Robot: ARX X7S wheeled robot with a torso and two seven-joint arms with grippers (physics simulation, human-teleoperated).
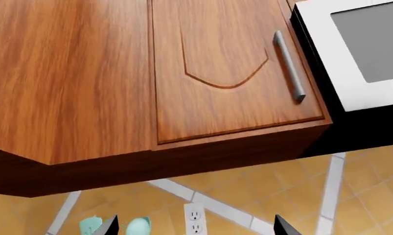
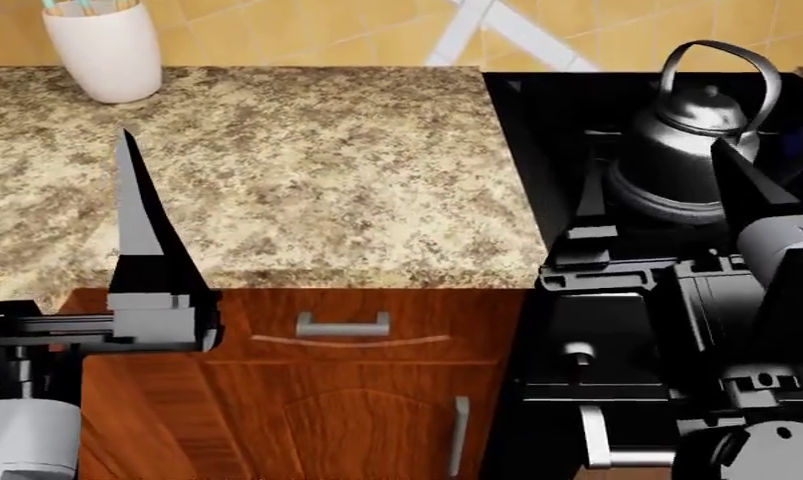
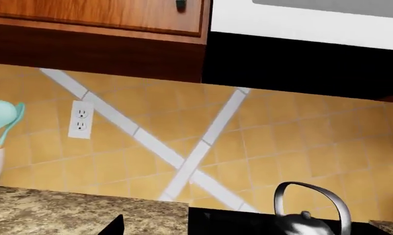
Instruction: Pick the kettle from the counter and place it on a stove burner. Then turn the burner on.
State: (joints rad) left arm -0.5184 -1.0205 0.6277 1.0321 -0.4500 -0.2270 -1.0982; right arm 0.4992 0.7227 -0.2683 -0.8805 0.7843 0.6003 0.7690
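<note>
The dark grey kettle (image 2: 688, 140) stands upright on the black range (image 2: 541, 150), just right of the speckled counter (image 2: 308, 170). Its handle and lid also show in the right wrist view (image 3: 307, 218). The burner under it is lost in the black. My right gripper (image 2: 661, 200) is open and empty. Its fingers (image 2: 591, 210) stand on either side in front of the kettle's base, short of it. My left gripper (image 1: 196, 230) is open and empty, raised over the counter's front left. One of its fingers (image 2: 141, 220) shows in the head view.
A white utensil holder (image 2: 104, 50) with teal spoons (image 3: 0, 120) stands at the counter's back left. A wall outlet (image 1: 194, 219) is on the tiled backsplash. Wood upper cabinets (image 1: 216, 73) and a microwave (image 1: 359, 49) hang above. A silver knob (image 2: 579, 352) sits on the range front.
</note>
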